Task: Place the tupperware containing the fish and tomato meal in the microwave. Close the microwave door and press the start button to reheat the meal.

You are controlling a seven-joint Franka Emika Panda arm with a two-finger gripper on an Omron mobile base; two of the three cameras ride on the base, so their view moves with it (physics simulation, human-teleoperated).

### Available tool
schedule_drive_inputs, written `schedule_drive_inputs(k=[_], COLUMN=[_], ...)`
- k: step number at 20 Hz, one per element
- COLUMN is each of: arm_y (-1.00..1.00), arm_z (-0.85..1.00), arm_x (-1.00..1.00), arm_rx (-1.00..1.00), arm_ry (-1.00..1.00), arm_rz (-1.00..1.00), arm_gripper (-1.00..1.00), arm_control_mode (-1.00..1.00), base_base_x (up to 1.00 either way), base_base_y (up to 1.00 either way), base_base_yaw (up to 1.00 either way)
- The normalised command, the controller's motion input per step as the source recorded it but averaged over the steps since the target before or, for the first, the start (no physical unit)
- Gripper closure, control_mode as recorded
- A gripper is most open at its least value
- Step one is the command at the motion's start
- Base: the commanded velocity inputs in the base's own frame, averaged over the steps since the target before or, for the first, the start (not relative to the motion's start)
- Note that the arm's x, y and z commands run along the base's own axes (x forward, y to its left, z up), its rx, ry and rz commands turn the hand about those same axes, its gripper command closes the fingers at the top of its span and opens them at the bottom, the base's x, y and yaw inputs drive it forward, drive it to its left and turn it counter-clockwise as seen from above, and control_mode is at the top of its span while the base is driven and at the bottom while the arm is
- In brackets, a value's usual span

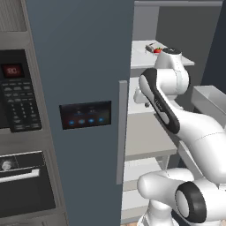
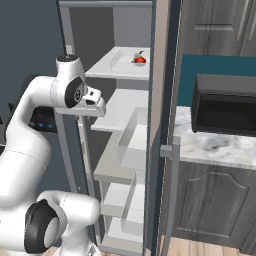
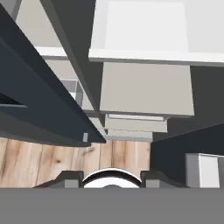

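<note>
Pale grey tupperware (image 2: 131, 59) on fridge shelf (image 2: 107, 67), red tomato bits (image 2: 140, 60) inside

A matt blue-grey fridge door (image 1: 84, 66), smooth white shelves (image 2: 120, 107), a veined marble counter (image 2: 220, 147) and planked wood floor (image 3: 43, 162) are seen.

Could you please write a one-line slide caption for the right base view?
White arm reaching into the open fridge, where a small pale grey tupperware with red tomato bits sits on the top white shelf.

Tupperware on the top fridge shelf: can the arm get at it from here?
Probably yes. The fridge is open and the tupperware sits around the middle of the shelf with nothing before it. The arm's wrist is just below and outside that shelf, so it must rise first.
</note>
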Motion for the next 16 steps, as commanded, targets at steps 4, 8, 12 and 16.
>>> schedule_drive_inputs(k=[4, 8, 12, 16], arm_y=[0.03, -0.04, -0.15, -0.47], arm_z=[0.05, 0.70, 0.67, 0.45], arm_x=[0.00, 0.00, -0.07, 0.06], arm_rx=[-0.02, -0.11, -0.25, -0.34], arm_ry=[-0.15, -0.28, -0.15, -0.13], arm_rz=[0.03, 0.23, 0.18, 0.19], arm_gripper=[-1.00, -1.00, -1.00, -1.00], arm_control_mode=[-1.00, -1.00, -1.00, -1.00], base_base_x=[0.00, 0.00, 0.00, 0.00], base_base_y=[0.00, 0.00, 0.00, 0.00], base_base_yaw=[0.00, 0.00, 0.00, 0.00])
